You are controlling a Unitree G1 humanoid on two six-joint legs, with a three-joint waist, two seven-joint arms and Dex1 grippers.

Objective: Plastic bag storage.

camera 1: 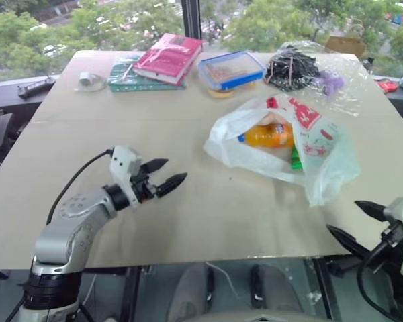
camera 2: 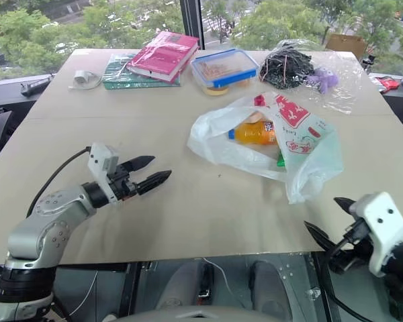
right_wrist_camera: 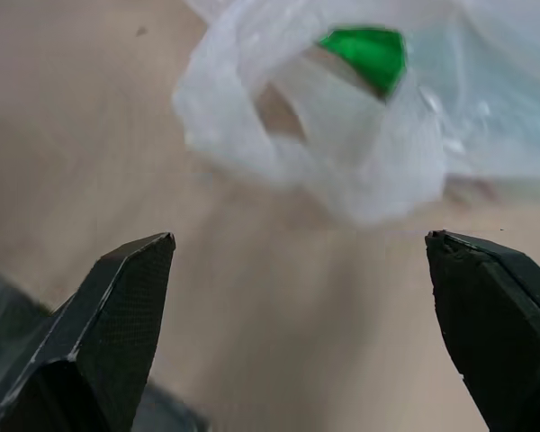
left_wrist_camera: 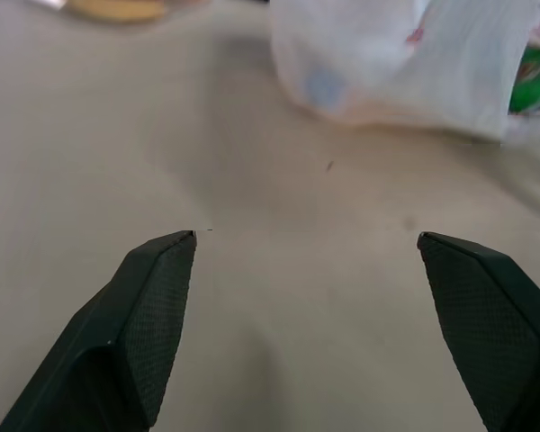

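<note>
table (camera 1: 154, 201): tan, broad | bag (camera 1: 322, 157): right of centre, lying crumpled, touched by no claw | left gripper (camera 1: 162, 173): low over table, pointing at bag, fingers apart, empty | right gripper (camera 1: 352, 225): at near edge, fingers apart, empty

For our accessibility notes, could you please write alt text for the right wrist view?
The open right gripper, black fingers spread wide, points at a crinkly translucent white plastic bag lying on the beige table, something green inside it.
</note>
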